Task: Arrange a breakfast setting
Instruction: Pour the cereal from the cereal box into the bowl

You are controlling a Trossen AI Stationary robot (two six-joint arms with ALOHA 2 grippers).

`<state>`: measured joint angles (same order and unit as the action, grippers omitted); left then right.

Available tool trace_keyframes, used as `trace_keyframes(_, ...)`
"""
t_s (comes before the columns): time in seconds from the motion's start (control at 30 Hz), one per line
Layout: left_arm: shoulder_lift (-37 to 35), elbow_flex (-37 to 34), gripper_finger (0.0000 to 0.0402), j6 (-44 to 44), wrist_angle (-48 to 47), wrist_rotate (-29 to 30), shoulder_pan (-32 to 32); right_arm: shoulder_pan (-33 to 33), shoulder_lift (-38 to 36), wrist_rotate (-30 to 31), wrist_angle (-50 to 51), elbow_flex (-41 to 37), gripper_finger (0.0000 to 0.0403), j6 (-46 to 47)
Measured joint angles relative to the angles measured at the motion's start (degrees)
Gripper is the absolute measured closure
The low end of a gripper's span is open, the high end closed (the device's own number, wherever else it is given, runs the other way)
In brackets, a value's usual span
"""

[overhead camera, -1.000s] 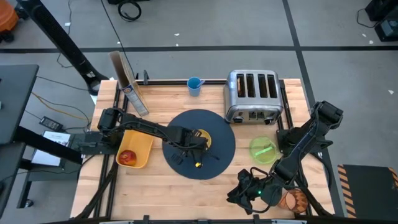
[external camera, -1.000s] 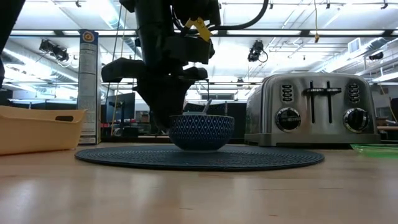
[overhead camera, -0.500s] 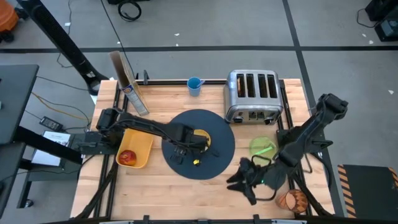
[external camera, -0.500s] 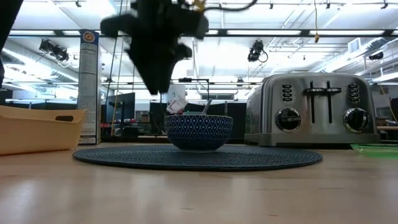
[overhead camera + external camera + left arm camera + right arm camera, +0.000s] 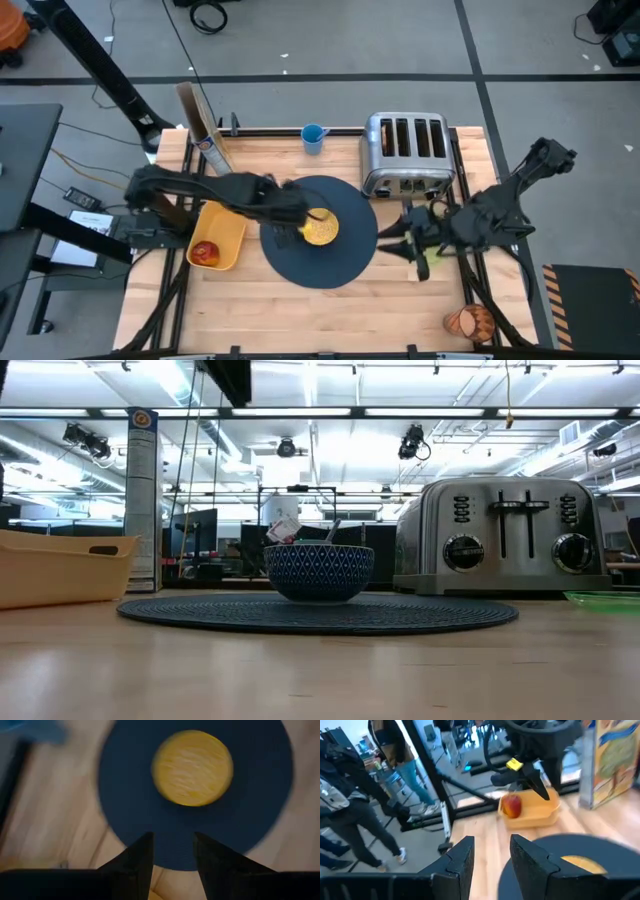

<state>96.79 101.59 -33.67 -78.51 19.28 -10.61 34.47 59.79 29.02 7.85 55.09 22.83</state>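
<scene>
A: Table (image 5: 330,310) status?

B: Wooden top. The large dark blue-grey round mat (image 5: 325,255) lies at its centre. The chrome toaster (image 5: 408,152) stands just beyond the mat's far right edge. The yellow bin (image 5: 228,232) sits near the mat's left side.

A: Items on the mat?

B: The cereal bowl (image 5: 321,228) rests on it, upright, near the centre. The low view shows a spoon handle (image 5: 331,532) rising from the blue cup behind the bowl.

A: Left gripper (image 5: 287,232)?

B: Raised above the mat's left part, just beside the bowl. Fingers (image 5: 137,865) are parted, with nothing between them.

A: Right gripper (image 5: 395,240)?

B: At the mat's right edge, fingers (image 5: 461,859) apart and holding nothing.

A: Remaining items?

B: The green plate (image 5: 437,262) is mostly hidden under the right arm. The orange-brown cup (image 5: 470,322) lies near the table's front right corner. The red apple (image 5: 205,251) sits inside the bin. The small blue cup (image 5: 313,137) stands at the far edge.
</scene>
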Motion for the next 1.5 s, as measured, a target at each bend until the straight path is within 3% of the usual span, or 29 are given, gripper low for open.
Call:
trace_keyframes(0.2,-7.09,-0.01,0.026,-23.56,-5.8,7.61,-2.78,-3.25,-2.99,-0.11,4.24,0.0,0.026,-4.78)
trace_keyframes(0.37,-10.24,-0.06,0.0259,-42.11,-11.32,8.5,-6.98,-5.37,-3.61,-0.12,7.48,0.0,0.0235,-5.03)
trace_keyframes(0.53,-12.95,-3.03,0.0239,-53.2,-11.4,9.11,-10.08,-6.53,-3.31,-0.56,8.47,0.0,0.0203,-5.03)
trace_keyframes(0.8,-17.45,-16.7,0.0143,-70.67,-11.43,7.24,-13.46,-6.02,-3.17,-0.57,10.69,0.0,0.0161,-3.81)
trace_keyframes(0.97,-22.92,-27.74,0.0123,-82.53,-11.54,9.98,-12.4,-6.02,-3.13,-0.76,11.96,0.0,0.015,-3.13)
trace_keyframes(1.13,-28.28,-33.68,0.0124,-85.71,-11.55,16.93,-7.78,-6.65,-3.11,-0.75,12.71,0.0,0.0149,-3.06)
trace_keyframes(1.3,-30.17,-36.17,0.0121,-80.66,-11.54,21.31,0.25,-8.37,-3.11,-0.72,12.43,0.0,0.0147,-3.0)
trace_keyframes(1.5,-30.14,-39.81,0.009,-77.86,-8.8,26.59,8.15,-11.41,-3.08,-0.7,12.4,0.0,0.0126,-2.99)
